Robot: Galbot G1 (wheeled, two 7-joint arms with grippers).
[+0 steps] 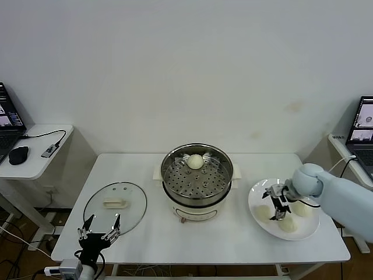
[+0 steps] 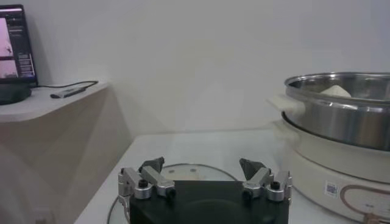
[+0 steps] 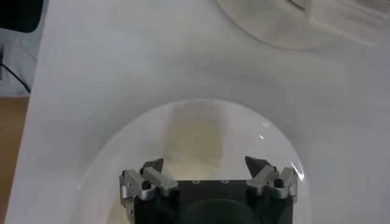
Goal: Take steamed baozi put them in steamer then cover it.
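Steamer (image 1: 197, 185): is standing mid-desk (image 1: 151, 242), one bun (image 1: 195, 161) lying inside at its far side. Three buns are resting on the plate (image 1: 256, 197) at right, where the right end effector (image 1: 278, 206) is being held wide open, empty. Lid (image 1: 115, 202): lying near-left. Left end effector (image 1: 100, 227): open, empty, parked beside it.

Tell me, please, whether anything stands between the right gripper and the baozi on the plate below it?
Nothing visible does. The right gripper hangs open directly over a baozi on the white plate, with only clear space between its fingers and the bun.
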